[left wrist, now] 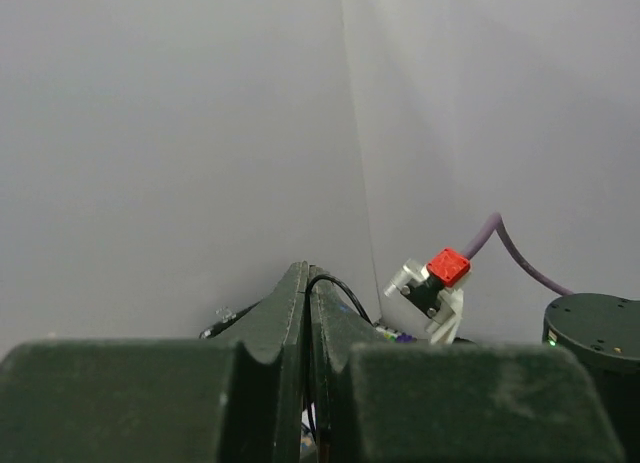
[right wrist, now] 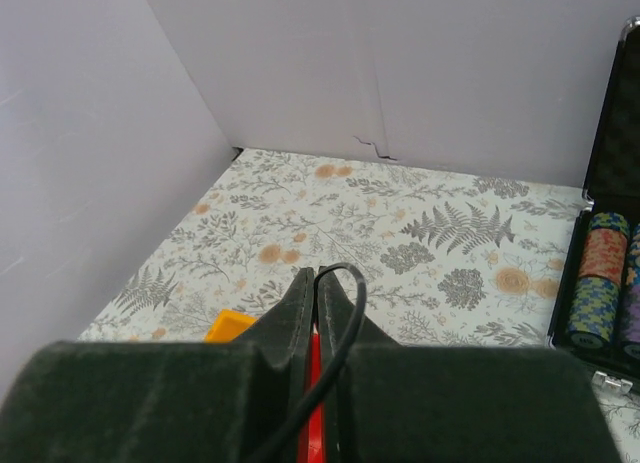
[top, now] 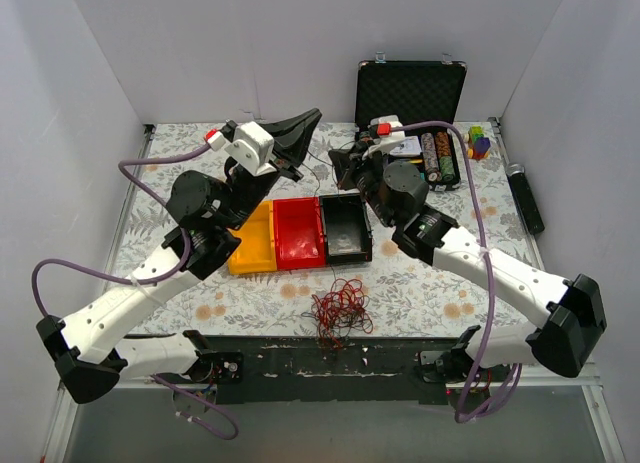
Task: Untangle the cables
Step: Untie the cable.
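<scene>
A tangle of dark red cables (top: pixel 340 309) lies on the table near the front edge. My left gripper (top: pixel 312 117) is raised at the back of the table, shut on a thin black cable (left wrist: pixel 338 289) that loops out over its tip (left wrist: pixel 308 273). My right gripper (top: pixel 338 164) is just to its right, also raised, shut on a black cable (right wrist: pixel 348 295) that curls over its tip (right wrist: pixel 315 275). A hair-thin black strand seems to run between the two grippers in the top view. Something pale (top: pixel 345 246) lies in the black bin.
Yellow (top: pixel 252 241), red (top: pixel 299 233) and black (top: pixel 346 223) bins stand side by side mid-table under the grippers. An open black case (top: pixel 410 93) with poker chips (right wrist: pixel 598 273) is at the back right, coloured blocks (top: pixel 480 141) and a black cylinder (top: pixel 526 199) beyond it.
</scene>
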`<state>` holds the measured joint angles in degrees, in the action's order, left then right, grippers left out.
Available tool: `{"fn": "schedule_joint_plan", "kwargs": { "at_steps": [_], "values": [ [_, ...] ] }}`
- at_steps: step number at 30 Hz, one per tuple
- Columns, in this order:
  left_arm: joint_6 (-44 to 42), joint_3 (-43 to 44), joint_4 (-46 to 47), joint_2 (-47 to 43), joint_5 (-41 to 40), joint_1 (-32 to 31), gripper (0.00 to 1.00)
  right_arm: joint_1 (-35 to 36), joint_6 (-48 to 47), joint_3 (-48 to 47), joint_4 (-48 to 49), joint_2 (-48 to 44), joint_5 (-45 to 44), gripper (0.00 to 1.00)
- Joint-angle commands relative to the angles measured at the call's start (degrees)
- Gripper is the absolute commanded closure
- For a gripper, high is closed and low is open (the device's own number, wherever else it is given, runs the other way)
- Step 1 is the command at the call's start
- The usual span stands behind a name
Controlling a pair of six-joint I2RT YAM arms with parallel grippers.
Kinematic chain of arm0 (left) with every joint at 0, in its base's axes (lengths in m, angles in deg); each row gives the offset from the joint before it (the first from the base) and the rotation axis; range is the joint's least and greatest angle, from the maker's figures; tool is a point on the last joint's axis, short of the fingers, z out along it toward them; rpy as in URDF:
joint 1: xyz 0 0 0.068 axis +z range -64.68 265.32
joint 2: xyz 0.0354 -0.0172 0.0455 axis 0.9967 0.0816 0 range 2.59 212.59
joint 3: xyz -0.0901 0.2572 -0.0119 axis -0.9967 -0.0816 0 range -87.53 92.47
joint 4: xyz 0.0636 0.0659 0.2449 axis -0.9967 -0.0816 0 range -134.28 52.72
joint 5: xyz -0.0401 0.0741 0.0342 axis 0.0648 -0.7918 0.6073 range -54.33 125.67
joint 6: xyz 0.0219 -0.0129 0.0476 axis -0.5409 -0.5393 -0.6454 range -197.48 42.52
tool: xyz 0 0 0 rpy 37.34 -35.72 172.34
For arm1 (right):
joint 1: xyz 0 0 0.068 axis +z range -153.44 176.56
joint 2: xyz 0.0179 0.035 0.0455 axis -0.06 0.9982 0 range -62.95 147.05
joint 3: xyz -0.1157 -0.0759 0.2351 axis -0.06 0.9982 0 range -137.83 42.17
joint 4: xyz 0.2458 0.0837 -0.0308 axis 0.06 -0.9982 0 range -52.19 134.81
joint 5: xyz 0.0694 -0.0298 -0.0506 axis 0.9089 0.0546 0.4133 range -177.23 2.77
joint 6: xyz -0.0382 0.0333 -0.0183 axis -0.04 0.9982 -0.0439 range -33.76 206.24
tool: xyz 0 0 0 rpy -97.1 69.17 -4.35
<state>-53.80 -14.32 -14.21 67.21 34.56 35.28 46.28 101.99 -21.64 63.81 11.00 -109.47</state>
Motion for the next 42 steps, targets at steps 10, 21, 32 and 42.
{"fn": "schedule_joint_plan", "kwargs": {
  "at_steps": [10, 21, 32, 42],
  "values": [
    [6.0, -2.7, 5.4, 1.9, -4.0, 0.0, 1.0, -8.0, 16.9, 5.8, 13.1, 4.5, 7.2, 0.99],
    [5.4, -2.3, 9.5, 5.8, -4.0, 0.5, 1.0, -11.4, 19.7, 6.1, 16.6, 8.4, 11.5, 0.99],
    [4.2, -5.9, 14.4, 7.9, -3.2, 1.3, 1.0, -13.7, 21.5, 4.4, 17.1, 11.6, 16.6, 0.99],
    [2.6, -4.8, 17.8, 11.0, -2.1, 3.8, 1.0, -13.7, 21.1, 14.8, 16.5, 8.1, 14.4, 0.99]
  ]
}}
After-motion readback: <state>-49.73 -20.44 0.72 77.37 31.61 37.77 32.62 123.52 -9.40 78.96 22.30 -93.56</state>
